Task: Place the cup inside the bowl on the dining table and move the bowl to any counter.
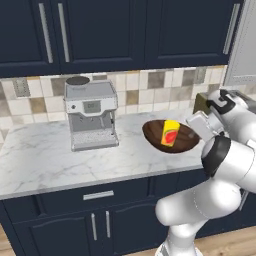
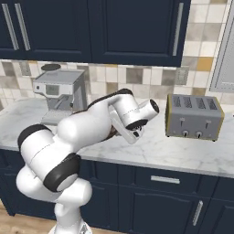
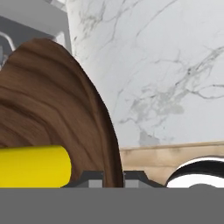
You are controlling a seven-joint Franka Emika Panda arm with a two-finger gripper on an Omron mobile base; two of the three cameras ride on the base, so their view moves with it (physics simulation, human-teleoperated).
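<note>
The dark brown wooden bowl [image 1: 186, 140] is over the marble counter [image 1: 45, 160], tilted so its inside faces the left base view. The yellow cup [image 1: 170, 133] with its red mark lies inside it. My gripper [image 1: 196, 133] is shut on the bowl's right rim. In the hand view the bowl [image 3: 48, 100] fills the left side, the cup [image 3: 33, 166] lies across its bottom, and my gripper [image 3: 114, 179] pinches the rim between its dark fingertips [image 3: 89, 179]. I cannot tell whether the bowl touches the counter. The dining table is out of view.
A silver coffee machine [image 1: 91, 115] stands on the counter left of the bowl. A toaster [image 2: 194, 116] stands to the right, near the backsplash. Navy wall cabinets [image 1: 125, 30] hang above. Bare marble lies in front of the coffee machine and between bowl and toaster.
</note>
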